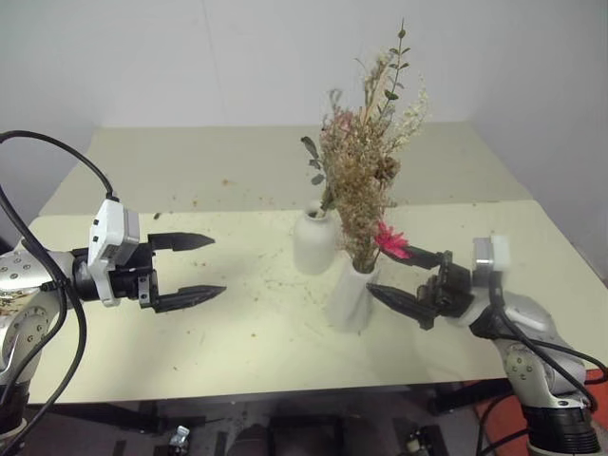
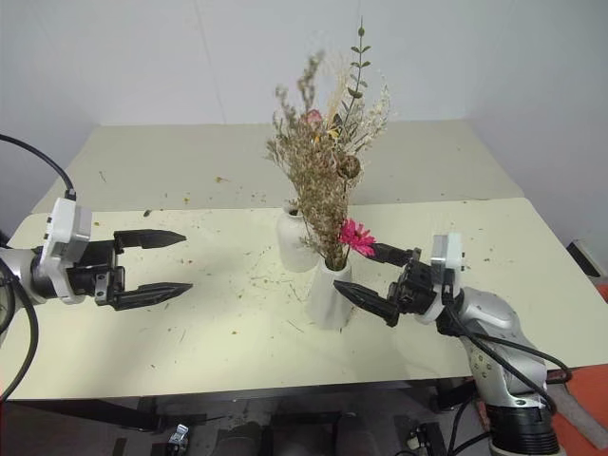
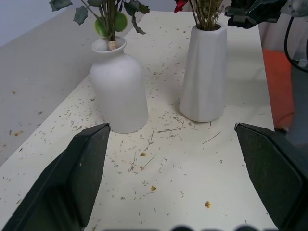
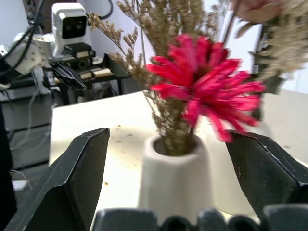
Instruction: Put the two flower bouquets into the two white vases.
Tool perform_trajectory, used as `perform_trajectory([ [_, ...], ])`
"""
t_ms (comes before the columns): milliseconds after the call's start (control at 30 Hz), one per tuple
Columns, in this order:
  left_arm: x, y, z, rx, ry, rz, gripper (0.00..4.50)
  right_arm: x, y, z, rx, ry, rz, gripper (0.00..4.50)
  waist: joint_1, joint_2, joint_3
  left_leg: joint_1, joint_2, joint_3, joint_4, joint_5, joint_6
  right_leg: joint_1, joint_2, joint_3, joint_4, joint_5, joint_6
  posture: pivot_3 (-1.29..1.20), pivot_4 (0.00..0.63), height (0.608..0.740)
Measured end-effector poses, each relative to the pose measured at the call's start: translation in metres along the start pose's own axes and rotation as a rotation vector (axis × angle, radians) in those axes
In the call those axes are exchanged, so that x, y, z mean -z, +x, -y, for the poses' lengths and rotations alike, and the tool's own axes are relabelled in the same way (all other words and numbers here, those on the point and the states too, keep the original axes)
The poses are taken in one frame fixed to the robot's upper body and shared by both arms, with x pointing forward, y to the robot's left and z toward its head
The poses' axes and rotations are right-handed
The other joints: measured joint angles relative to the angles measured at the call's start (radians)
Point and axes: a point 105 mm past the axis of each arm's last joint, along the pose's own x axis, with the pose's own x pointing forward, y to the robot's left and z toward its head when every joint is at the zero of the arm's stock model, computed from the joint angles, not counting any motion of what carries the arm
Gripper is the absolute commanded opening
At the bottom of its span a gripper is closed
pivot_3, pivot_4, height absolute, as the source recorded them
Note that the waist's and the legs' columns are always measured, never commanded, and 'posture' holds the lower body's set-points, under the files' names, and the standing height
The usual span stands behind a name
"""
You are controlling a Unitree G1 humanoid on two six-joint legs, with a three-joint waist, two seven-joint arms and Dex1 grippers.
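The left pincer [image 1: 185,269] hovers with its black fingers spread, empty, above the pale cream surface [image 1: 190,323] littered with dry crumbs. Well to its right stands the rounded matte white bottle vase [image 1: 313,239], holding what seems the leafy pink-rose bouquet [image 3: 108,14]. Nearer the right pincer [image 1: 410,278] is the straight white cylinder vase [image 1: 354,296] with the dried brown grasses and magenta flower [image 1: 389,237]; that pincer gapes wide just beside it, gripping nothing.
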Motion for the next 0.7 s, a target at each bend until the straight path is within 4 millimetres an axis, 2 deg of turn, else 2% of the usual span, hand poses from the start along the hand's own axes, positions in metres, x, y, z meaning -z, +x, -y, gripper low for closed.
perform_trajectory([
  [167, 0.002, 0.0, 0.0, -0.009, -0.009, -0.004, 4.5, 0.001, -0.026, 0.013, 0.051, -0.041, -0.083, 4.41, 0.003, 0.0, 0.0, 0.0, 0.0, 0.0, 0.0, 0.0, 0.0, 0.0, 0.0, 0.0, 0.0, 0.0, 0.0, 0.0, 0.15, 0.74],
  [267, 0.004, -0.004, 0.001, -0.026, -0.017, -0.008, 4.5, -0.007, -0.052, 0.025, 0.108, -0.066, -0.127, 4.41, 0.007, 0.0, 0.0, 0.0, 0.0, 0.001, 0.0, 0.0, 0.0, 0.0, 0.0, 0.001, 0.0, 0.0, 0.0, 0.0, 0.15, 0.74],
  [333, 0.004, -0.011, 0.001, -0.053, -0.022, -0.006, 4.5, -0.026, -0.075, 0.037, 0.167, -0.108, -0.135, 4.41, 0.009, 0.0, 0.0, 0.0, 0.0, 0.001, 0.0, 0.0, 0.0, 0.0, 0.0, 0.001, 0.0, 0.0, 0.0, 0.0, 0.15, 0.74],
  [500, -0.003, -0.028, 0.002, -0.11, -0.017, 0.004, 4.5, -0.066, -0.115, 0.051, 0.227, -0.223, -0.231, 4.41, 0.009, 0.0, 0.0, 0.002, 0.001, 0.003, 0.0, 0.0, 0.0, 0.001, 0.0, 0.001, 0.0, -0.001, 0.001, 0.0, 0.15, 0.74],
  [700, -0.004, -0.039, 0.002, -0.153, -0.019, -0.014, 4.5, -0.078, -0.144, 0.06, 0.256, -0.316, -0.437, 4.41, 0.012, 0.0, 0.0, 0.003, 0.001, 0.005, 0.0, 0.0, 0.0, 0.002, 0.0, 0.003, -0.001, -0.002, 0.001, 0.0, 0.15, 0.74],
])
